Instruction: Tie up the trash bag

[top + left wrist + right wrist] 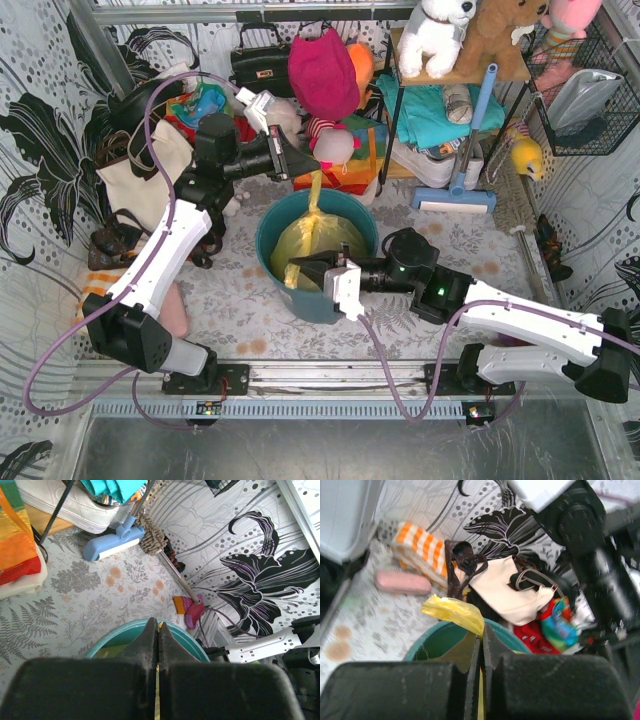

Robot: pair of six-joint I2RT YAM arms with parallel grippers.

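The thin translucent yellow-green plastic trash bag [325, 238] sits inside the round teal plastic bin [318, 305], which stands in the middle of the flower-patterned worktop [235, 300]. One part of the bag's mouth rises as a narrow strip toward the far side. The left gripper [303, 167] is closed on the top of this strip; in the left wrist view only a thin yellow line shows between its shut jaws. The right gripper [297, 272] is closed on another part of the mouth at the near-left rim of the bin. In the right wrist view a crumpled yellow corner sticks out above its jaws.

The bag looks very light and fully soft, so it will not keep any shape by itself. I judge the film to be slippery, and it may stretch or tear under a hard pull. The best places to hold are the gathered parts of the mouth on two opposite sides, where several layers are bunched together. The loose body of the bag is a poor place. The bin also seems light and could lift or tip together with the bag.
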